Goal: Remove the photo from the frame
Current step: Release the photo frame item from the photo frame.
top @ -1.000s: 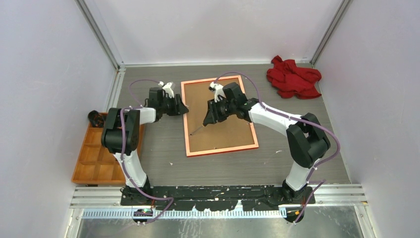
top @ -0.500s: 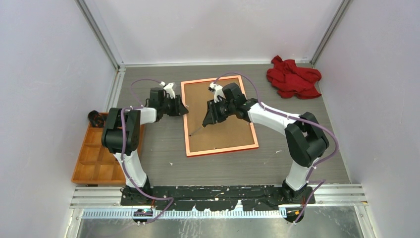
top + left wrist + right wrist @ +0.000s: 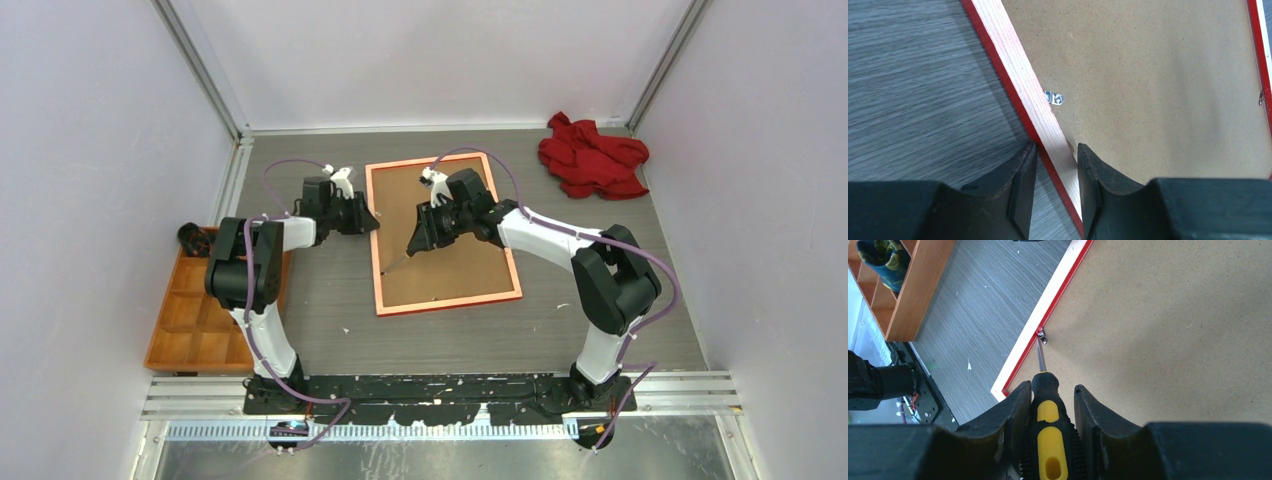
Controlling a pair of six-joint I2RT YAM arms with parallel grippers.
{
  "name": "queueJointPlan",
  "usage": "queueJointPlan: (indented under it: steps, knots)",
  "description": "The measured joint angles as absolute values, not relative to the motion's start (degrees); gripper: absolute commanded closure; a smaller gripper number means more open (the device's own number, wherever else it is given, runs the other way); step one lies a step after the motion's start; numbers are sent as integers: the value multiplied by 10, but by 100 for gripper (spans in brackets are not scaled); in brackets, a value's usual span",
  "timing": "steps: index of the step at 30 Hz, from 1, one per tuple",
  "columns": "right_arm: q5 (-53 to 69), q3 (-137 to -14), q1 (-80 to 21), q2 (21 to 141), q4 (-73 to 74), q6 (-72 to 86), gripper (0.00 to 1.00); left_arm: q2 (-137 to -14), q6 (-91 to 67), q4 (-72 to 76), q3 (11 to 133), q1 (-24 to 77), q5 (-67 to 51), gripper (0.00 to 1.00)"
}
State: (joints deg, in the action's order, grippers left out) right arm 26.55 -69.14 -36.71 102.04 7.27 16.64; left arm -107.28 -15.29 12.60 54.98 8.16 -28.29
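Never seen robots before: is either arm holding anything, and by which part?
Right fingers clamp the screwdriver by its black-and-yellow handle. Left fingers straddle the frame's side rail; a firm grip cannot be told.

Grey wood-grain table [image 3: 330,300], plain white walls [image 3: 440,60]

Crumpled red cloth [image 3: 592,155] at the far right corner of the grey table [image 3: 330,300]. Wooden compartment tray [image 3: 200,315] at the left edge, dark item [image 3: 190,237] at its far end. Yellow-and-black screwdriver [image 3: 1048,415], tip touching a small metal clip [image 3: 1042,336] on the brown backing board [image 3: 1173,330].
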Motion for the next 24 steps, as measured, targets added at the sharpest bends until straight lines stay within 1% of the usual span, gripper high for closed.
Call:
queueJointPlan:
  steps: [6, 17, 24]
  knots:
    - [261, -691, -368, 1020, 70, 167, 99, -1073, -152, 126, 550, 82, -283, 68]
    - [244, -686, -371, 1017, 59, 168, 99, -1073, -152, 126, 551, 82, -283, 69]
    - [211, -684, -386, 1007, 58, 166, 99, -1073, -154, 126, 551, 82, -282, 71]
